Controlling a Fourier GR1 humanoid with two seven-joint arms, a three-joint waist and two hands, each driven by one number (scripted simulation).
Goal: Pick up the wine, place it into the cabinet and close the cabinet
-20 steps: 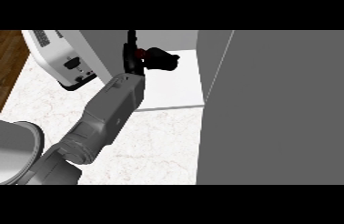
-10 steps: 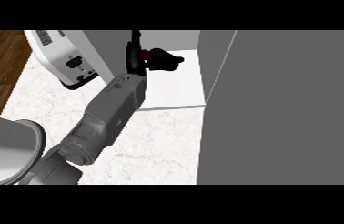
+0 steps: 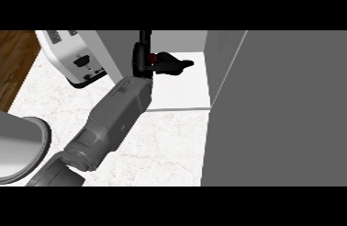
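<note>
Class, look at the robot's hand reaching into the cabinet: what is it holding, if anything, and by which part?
The left hand is curled round the wine bottle, apparently round its body; the dark neck sticks out to the right.

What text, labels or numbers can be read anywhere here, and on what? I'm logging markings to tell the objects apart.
None can be read.
Toaster: dark marks along its top edge and a dark lever on its side, but no legible letters or numbers.
Wine bottle, held in the left hand: no label shows.
Cabinet door: plain grey, unmarked.
Counter: only marble veining.
</note>
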